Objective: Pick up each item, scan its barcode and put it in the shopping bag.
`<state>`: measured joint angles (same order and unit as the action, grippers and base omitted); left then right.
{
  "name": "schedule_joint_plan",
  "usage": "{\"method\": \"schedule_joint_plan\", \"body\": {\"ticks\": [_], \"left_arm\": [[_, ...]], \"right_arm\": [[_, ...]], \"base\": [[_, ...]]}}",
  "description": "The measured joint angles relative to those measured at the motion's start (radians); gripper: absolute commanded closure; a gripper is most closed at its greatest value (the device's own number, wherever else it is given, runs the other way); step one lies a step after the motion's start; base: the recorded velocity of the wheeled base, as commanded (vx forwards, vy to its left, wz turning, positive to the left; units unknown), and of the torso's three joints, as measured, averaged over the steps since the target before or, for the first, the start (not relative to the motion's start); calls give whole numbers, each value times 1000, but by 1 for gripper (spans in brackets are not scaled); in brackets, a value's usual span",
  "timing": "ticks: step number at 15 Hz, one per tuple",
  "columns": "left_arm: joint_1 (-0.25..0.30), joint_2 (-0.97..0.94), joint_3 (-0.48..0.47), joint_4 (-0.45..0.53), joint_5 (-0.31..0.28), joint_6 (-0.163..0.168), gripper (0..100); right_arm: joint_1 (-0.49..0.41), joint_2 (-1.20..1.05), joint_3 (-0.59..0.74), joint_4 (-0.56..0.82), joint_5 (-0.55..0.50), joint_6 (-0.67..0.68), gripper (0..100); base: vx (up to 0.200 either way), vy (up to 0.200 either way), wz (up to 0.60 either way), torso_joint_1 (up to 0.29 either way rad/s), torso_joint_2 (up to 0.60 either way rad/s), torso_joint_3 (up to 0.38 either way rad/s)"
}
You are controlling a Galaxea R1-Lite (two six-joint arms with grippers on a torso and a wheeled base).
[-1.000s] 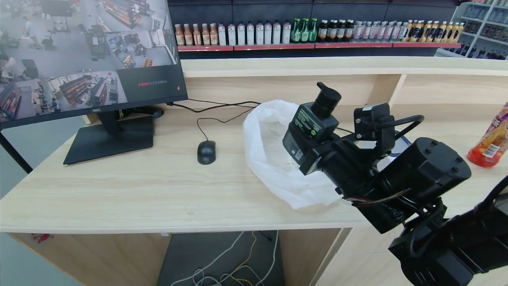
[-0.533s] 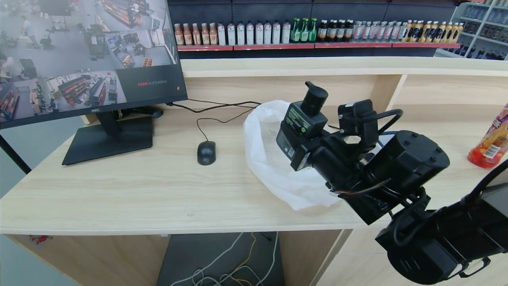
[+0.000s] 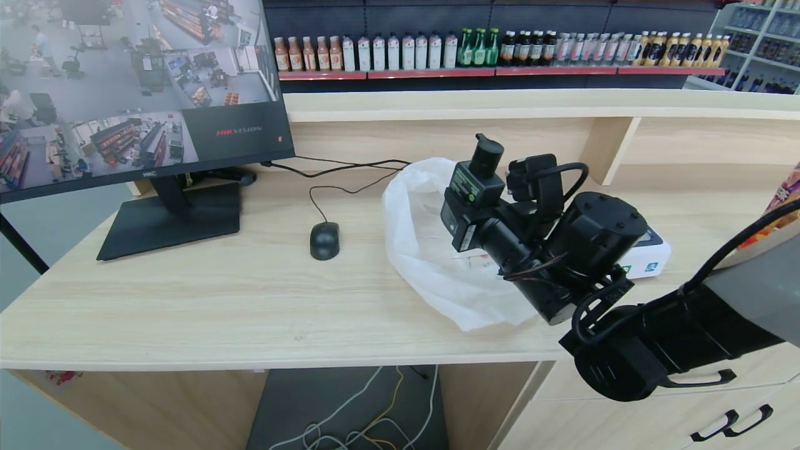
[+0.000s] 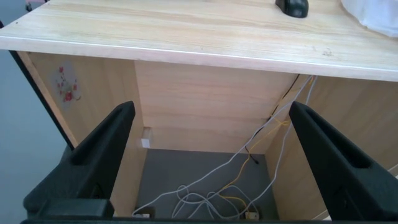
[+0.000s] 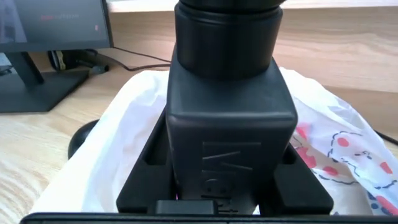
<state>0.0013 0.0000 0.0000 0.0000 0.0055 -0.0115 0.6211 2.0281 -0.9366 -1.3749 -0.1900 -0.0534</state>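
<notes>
My right gripper [image 3: 470, 220] is shut on a square black bottle [image 3: 473, 184] with a green label and a round black cap. It holds the bottle tilted just above the open white shopping bag [image 3: 425, 250] on the wooden counter. In the right wrist view the black bottle [image 5: 227, 118] sits clamped between the fingers of the right gripper [image 5: 227, 183], with the shopping bag [image 5: 124, 137] spread behind it. My left gripper [image 4: 217, 165] is open, low in front of the counter's front edge, with nothing between its fingers.
A white box [image 3: 647, 259] lies on the counter right of the bag, and an orange drink bottle [image 3: 790, 187] peeks out at the far right. A mouse [image 3: 325, 240] and a monitor [image 3: 144, 81] stand to the left. A raised ledge [image 3: 500, 103] backs the counter.
My right arm has carried the black bottle to the left and farther back over the bag. The white box behind it has come into sight.
</notes>
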Motion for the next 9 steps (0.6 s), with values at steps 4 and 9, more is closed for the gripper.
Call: {"method": "schedule_joint_plan", "body": {"ticks": [4,9], "left_arm": [[0,0,0,0,0,0,0],[0,0,0,0,0,0,0]], "right_arm": [[-1,63,-35,-7,0,0,100],[-6,130,-39,-50,-7,-1,100]], "base": [[0,0,0,0,0,0],[0,0,0,0,0,0]]}}
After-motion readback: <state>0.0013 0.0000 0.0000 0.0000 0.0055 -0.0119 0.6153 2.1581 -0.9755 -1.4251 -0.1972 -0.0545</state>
